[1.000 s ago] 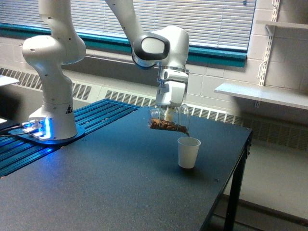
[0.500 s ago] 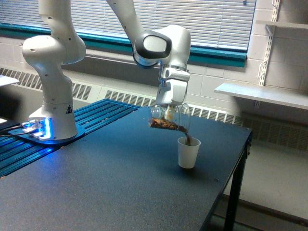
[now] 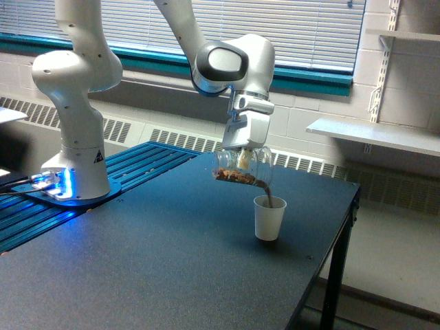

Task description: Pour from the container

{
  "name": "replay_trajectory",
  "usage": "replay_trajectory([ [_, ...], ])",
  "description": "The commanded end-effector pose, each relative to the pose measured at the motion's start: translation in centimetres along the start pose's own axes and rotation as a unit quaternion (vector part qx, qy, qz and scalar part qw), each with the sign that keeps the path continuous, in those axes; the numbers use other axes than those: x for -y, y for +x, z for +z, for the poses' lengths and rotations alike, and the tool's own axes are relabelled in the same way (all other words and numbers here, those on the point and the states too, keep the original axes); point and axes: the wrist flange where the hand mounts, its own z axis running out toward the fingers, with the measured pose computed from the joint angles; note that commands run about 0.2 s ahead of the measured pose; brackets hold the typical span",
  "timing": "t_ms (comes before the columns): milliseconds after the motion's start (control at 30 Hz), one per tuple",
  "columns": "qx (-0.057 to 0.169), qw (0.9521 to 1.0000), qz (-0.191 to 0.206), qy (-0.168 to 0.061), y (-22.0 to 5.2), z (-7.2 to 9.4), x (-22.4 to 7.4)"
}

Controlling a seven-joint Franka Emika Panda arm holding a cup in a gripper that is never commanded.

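I have the gripper point(image 3: 243, 159) closed on the clear cup point(image 3: 240, 170), held above the surface just over the paper cup point(image 3: 269, 218). The pour is underway (brown grains remain inside). Its long axis lies near horizontal, mouth tipped toward the exterior view's right.

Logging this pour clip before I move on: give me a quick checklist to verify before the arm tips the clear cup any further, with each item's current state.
1. Claw grips the container: ok, the tilted clear cup hangs in it.
2. Container mouth above the white paper cup: ok, the lower lip sits just over its rim.
3. Brown granules left to pour: ok, a layer lies along the lower wall.
4. Stream landing inside the paper cup: ok, brown shows at its rim.
5. Spill on the table: cannot tell, the dark top hides small bits.
6. Paper cup upright: ok.
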Motion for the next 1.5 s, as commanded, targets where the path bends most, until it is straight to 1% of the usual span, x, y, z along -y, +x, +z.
replay_trajectory([
  [33, -0.004, 0.9998, -0.017, -0.013, 0.3, -0.8, -0.1],
  [433, 0.000, 0.9992, -0.031, -0.026, 0.1, -1.1, -0.1],
  [867, 0.005, 0.9982, -0.044, -0.042, 0.2, -1.9, -0.3],
  [1300, 0.024, 0.9956, -0.063, -0.064, 0.2, -3.0, -1.1],
  [1500, 0.029, 0.9946, -0.070, -0.071, 0.2, -3.3, -1.2],
])
